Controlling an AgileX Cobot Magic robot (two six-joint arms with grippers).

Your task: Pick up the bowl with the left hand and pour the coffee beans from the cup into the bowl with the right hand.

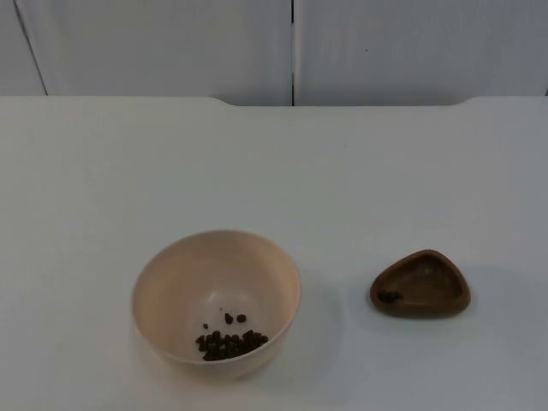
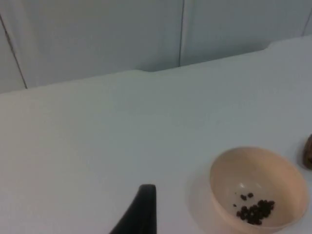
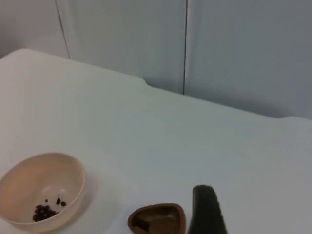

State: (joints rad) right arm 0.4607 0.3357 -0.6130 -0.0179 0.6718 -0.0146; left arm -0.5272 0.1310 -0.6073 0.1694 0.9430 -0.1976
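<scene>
Cream-coloured, round and deep, the plastic bowl [image 1: 216, 300] stands on the white table [image 1: 274, 171] with a small heap of dark coffee beans [image 1: 229, 341] already inside it. The brown, rounded-triangular wooden cup [image 1: 420, 284] sits on the table well apart from the bowl, to its right; a dark speck lies in it, possibly one last bean.

I judge the pour complete, so the step in hand is to hold both arms back and leave both vessels undisturbed.

My left hand [image 2: 141, 209] and my right hand [image 3: 204, 209] each present one black fingertip above the table, touching nothing. I cannot tell whether either hand is apart or together. From the left wrist, the cup is cut off at the edge.
</scene>
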